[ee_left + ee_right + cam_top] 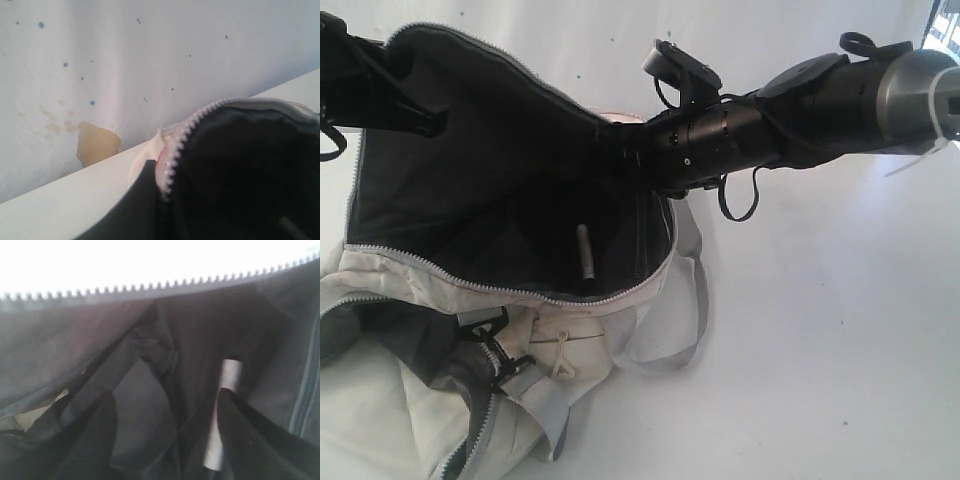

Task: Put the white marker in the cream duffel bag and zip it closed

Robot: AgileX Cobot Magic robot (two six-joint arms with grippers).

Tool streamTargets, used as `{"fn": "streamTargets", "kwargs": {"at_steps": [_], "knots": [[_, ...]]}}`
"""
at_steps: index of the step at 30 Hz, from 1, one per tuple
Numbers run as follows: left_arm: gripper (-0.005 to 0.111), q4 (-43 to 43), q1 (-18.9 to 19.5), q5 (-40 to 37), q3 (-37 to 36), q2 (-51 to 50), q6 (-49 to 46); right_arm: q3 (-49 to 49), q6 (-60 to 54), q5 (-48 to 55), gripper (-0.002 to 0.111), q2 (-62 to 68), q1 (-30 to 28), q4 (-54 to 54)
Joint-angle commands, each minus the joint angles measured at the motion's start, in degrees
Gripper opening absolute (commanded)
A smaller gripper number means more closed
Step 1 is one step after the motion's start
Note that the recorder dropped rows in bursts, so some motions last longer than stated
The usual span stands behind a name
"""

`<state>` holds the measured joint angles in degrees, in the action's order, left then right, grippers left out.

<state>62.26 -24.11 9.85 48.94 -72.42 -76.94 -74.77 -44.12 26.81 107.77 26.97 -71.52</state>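
The white marker (585,255) is found loose inside the cream duffel bag (380,275); right gripper (165,405) jaws spread, left gripper (425,122) clamped on rim.

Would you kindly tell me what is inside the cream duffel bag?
The white marker lies loose on the dark lining of the cream duffel bag, near the open right gripper. The bag's deeper corners are too dark to see.
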Motion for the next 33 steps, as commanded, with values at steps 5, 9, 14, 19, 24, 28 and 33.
{"fn": "streamTargets", "kwargs": {"at_steps": [5,9,14,19,24,28,33], "knots": [[0.0,0.4,-0.04,0.92,0.47,0.51,0.27,-0.05,-0.79,0.6,0.06,-0.15,0.18,0.15],[0.0,0.4,-0.04,0.92,0.47,0.51,0.27,-0.05,-0.68,3.49,0.06,-0.28,-0.1,0.64],[0.0,0.4,-0.04,-2.9,0.47,0.51,0.25,-0.05,2.99,8.78,0.06,-0.38,-1.58,1.63],[0.0,0.25,-0.04,-11.89,0.47,0.51,0.25,-0.05,9.2,14.74,0.054,-0.38,-3.39,9.13],[0.0,0.25,-0.04,-16.96,0.47,0.51,0.12,-0.05,13.18,20.53,0.053,-0.38,-4.34,19.63],[0.007,-3.16,-0.04,-21.69,0.47,0.51,0.0,-0.07,17.54,21.39,0.053,-1.03,-5.54,24.34],[0.026,-6.23,-0.04,-25.92,0.47,0.32,0.0,-0.07,20.42,25.19,0.053,-3.84,-9.24,29.57]]}}
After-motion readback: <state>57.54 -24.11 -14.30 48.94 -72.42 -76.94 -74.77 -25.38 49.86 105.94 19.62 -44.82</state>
